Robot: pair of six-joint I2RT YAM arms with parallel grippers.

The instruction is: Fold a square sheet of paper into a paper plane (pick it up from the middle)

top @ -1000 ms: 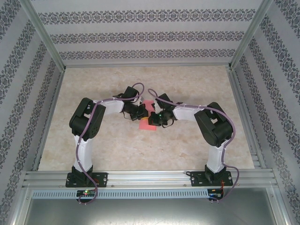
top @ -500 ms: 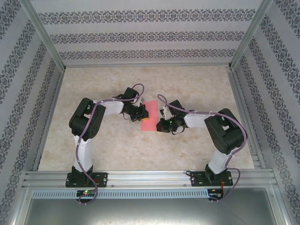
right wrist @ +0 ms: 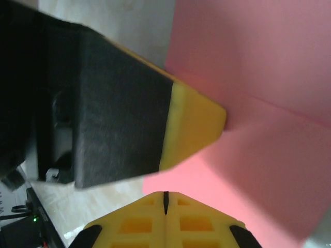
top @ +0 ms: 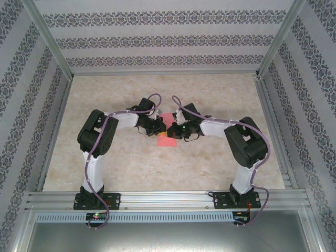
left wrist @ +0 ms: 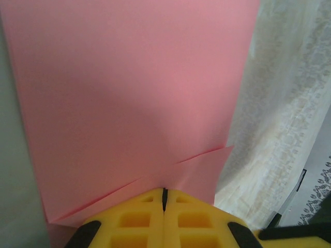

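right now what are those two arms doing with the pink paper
A pink sheet of paper lies on the table, partly folded, with creases showing. The left hand, shut, presses its tips on the paper. The right hand, also shut, sits close beside it at the sheet's edge.

Our top view high behind, downward; wrist views tight behind left claw (left wrist: 164,193), right claw (right wrist: 165,196), pink paper (top: 166,139) shared ahead.
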